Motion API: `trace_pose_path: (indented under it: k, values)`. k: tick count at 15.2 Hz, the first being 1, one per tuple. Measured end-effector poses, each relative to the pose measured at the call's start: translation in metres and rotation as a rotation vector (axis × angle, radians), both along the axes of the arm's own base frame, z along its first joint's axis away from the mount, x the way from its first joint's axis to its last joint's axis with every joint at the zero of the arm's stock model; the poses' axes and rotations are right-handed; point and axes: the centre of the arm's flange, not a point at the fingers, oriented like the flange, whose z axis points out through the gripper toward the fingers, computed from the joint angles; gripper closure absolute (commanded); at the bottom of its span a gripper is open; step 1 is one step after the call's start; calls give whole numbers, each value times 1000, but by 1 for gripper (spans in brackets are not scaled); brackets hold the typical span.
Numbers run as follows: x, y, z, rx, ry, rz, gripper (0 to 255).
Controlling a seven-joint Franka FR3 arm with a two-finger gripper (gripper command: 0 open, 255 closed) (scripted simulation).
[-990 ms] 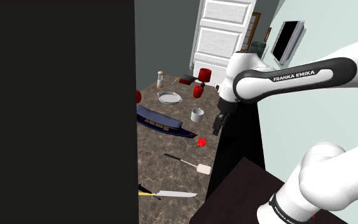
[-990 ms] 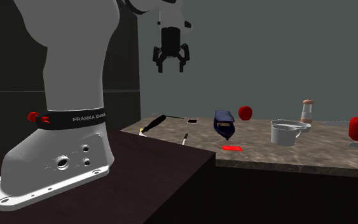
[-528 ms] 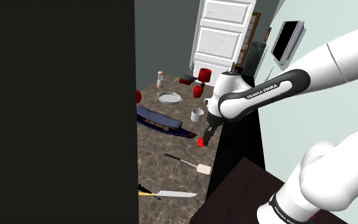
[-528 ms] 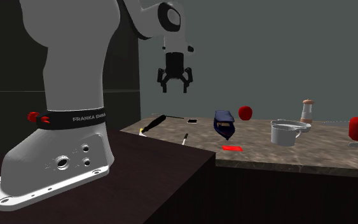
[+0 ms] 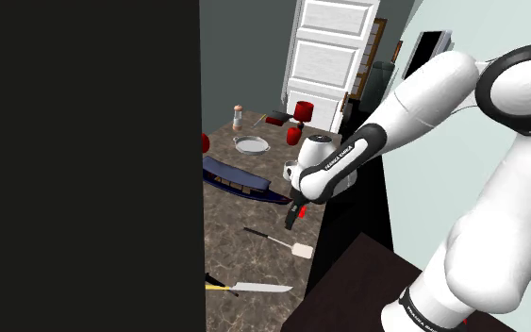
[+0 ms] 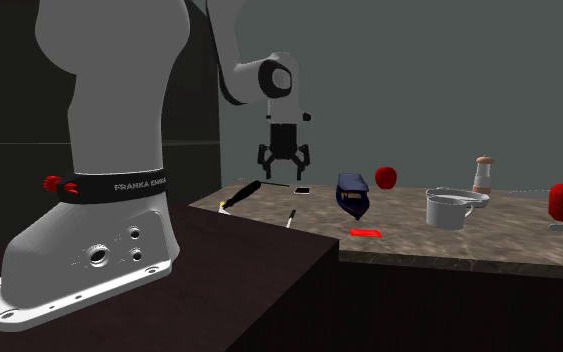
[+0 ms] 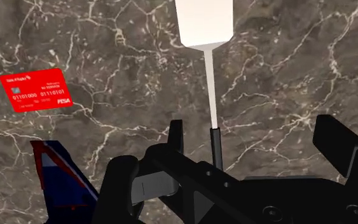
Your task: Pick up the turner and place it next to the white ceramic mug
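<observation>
**Claw poised over the turner, grasp not yet made**

The dark marbled table (image 5: 254,257) carries everything. The white arm (image 5: 414,99) reaches over it. Its black claw (image 7: 257,135) hangs above the surface with its fingers wide apart, holding nothing. A long dark-blue boat-shaped model (image 5: 244,181) lies across the table, and the white mug (image 6: 446,209) stands near one end of it. The turner (image 7: 210,83) lies flat on the table with its pale blade pointing away from the claw. Its dark handle end sits in the gap between the fingers, touched by neither. A red card (image 7: 36,89) lies off to one side, apart from it. As I judge it, no part of the task is done. Lowering, closing on the handle, lifting, carrying to the mug and setting down all remain.
</observation>
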Motion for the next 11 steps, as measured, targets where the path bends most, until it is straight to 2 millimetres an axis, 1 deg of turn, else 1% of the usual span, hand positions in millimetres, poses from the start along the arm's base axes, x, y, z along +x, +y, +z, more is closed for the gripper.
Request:
trace_pose_path:
  k: [3,6,7,9,11]
  values:
    - [16,3,-35,1,-9,27,0]
    - [26,1,-73,1,-17,53,0]
    - [33,4,-84,1,-20,62,0]
    - [40,3,-101,2,-22,69,0]
    - [41,5,-112,2,-23,71,0]
